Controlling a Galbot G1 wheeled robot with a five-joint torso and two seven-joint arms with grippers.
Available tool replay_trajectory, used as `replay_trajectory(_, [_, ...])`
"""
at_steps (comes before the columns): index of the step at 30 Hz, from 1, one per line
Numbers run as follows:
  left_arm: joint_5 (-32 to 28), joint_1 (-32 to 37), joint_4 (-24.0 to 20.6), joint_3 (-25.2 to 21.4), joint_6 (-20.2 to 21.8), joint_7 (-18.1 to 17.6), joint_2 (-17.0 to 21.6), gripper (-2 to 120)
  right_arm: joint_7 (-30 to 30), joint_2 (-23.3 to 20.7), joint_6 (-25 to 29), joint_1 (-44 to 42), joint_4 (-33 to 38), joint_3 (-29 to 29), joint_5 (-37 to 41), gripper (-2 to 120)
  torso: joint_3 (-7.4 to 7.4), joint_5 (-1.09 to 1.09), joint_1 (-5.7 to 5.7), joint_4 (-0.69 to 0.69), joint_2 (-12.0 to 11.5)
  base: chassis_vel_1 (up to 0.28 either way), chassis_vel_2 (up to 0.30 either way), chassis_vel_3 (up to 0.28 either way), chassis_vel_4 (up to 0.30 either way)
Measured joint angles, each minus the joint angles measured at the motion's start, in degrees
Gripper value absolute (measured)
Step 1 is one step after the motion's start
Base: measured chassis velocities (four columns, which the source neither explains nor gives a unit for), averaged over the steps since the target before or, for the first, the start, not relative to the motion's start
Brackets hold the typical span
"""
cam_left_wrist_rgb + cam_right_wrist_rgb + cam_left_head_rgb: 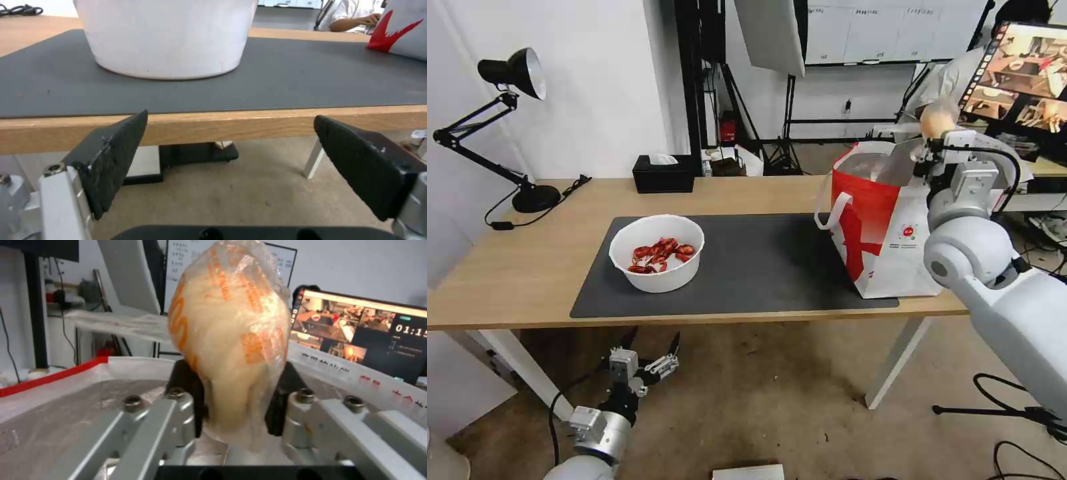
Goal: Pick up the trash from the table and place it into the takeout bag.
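1. The table (514,280) is a long light-wood desktop on white legs, standing on a mottled brown floor; a large dark grey mat (760,267) covers the middle of its top and reaches almost to the front edge.
2. On the left part of the mat stands a white round bowl (657,253) holding red crayfish shells (660,253); in the left wrist view its white wall (164,36) sits on the mat just behind the table edge.
3. On the right end of the mat stands the takeout bag (887,227), red and white with white strap handles and a small round red logo, its mouth open and its silver lining showing.
4. The right gripper (937,143) is raised at the bag's open mouth, pinching a small clear bag with a yellowish lump (231,340); its dark pads (189,386) press the lump from both sides, above the foil lining.
5. The left gripper (657,353) hangs low in front of the table, below the desktop edge, its black fingers (115,156) spread wide and holding nothing.
6. At the back of the table sit a black tissue box (662,173) and, at the far left, a black desk lamp (507,127); a white wall lies behind, with dark stands, a whiteboard and a lit monitor (1024,87) at the right.
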Motion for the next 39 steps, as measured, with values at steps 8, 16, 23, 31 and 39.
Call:
replay_trajectory(8, [0.0,0.3,-0.6,-0.2,0.0,0.0,0.0,100,-0.1,-0.8,-0.2,0.2,0.7,0.0,1.9,62,0.00,0.00,0.00,0.01,0.0,0.000,0.000,0.000,0.000])
replay_trajectory(16, [-0.1,0.1,-0.8,-0.2,0.1,0.0,0.1,100,0.5,-1.9,-0.1,0.7,1.1,0.0,3.5,90,0.00,0.00,0.00,0.00,0.0,0.000,0.000,0.000,0.000])
replay_trajectory(23, [-0.1,-0.1,-0.8,-0.1,0.1,0.0,0.1,100,0.7,-2.8,0.1,0.8,1.6,0.0,5.3,100,0.00,0.00,0.00,0.00,0.0,0.000,0.000,0.000,0.000])
replay_trajectory(31, [-0.3,-0.1,-1.1,-0.3,0.2,0.0,0.2,100,-2.6,-3.1,5.5,0.3,3.0,0.9,6.4,100,0.00,0.00,0.00,0.00,0.0,0.000,0.000,0.000,0.000])
replay_trajectory(39, [-0.3,0.2,-1.6,-0.7,0.2,0.0,0.3,100,-15.1,-5.6,14.3,-5.5,8.8,3.6,10.4,100,-0.01,0.00,0.00,0.00,0.0,0.000,0.000,0.000,0.000])
